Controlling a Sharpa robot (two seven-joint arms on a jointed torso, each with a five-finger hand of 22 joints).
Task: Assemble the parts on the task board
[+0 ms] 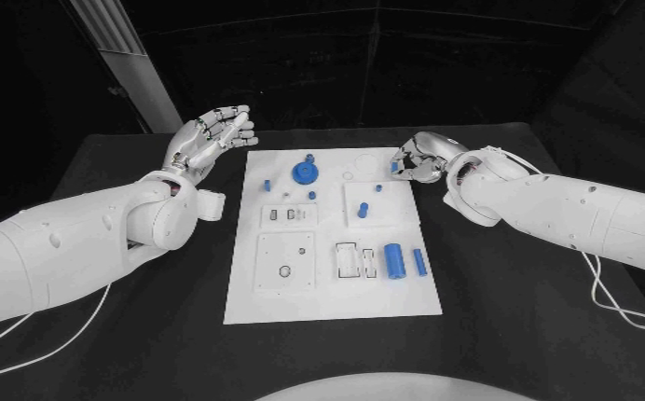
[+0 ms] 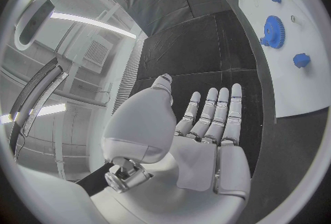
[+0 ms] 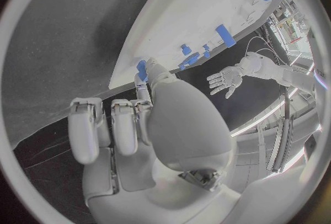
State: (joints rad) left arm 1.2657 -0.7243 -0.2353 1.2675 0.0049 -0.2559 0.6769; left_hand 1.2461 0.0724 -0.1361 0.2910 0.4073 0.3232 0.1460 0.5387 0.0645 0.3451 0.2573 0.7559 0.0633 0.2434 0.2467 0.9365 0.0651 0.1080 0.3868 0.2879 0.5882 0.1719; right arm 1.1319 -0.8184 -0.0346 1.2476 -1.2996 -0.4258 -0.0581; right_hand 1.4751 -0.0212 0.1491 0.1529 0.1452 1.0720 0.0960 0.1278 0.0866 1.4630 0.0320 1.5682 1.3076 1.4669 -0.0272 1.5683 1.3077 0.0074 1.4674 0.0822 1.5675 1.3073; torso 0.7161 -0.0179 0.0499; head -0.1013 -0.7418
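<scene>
Right hand [image 1: 419,160] reaches the board's [image 1: 336,303] far right edge, fingers seemingly pinching a small blue part [image 3: 142,66] there; a pickup step, lifting next. Left hand [image 1: 215,140] hovers off-board, fingers spread, empty

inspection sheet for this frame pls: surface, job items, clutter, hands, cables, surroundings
Surface: black table.
Job's things: white rectangular task board; blue toothed gear, blue cylinder and smaller blue parts on it.
Clutter: nothing seen.
Hands: left hand raised beside the board, fingers apart, holding nothing; right hand at the board's far right corner, fingertips at a small blue piece, grip unclear.
Cables: white cable under the right arm.
Surroundings: dark backdrop, pale slanted beam.
</scene>
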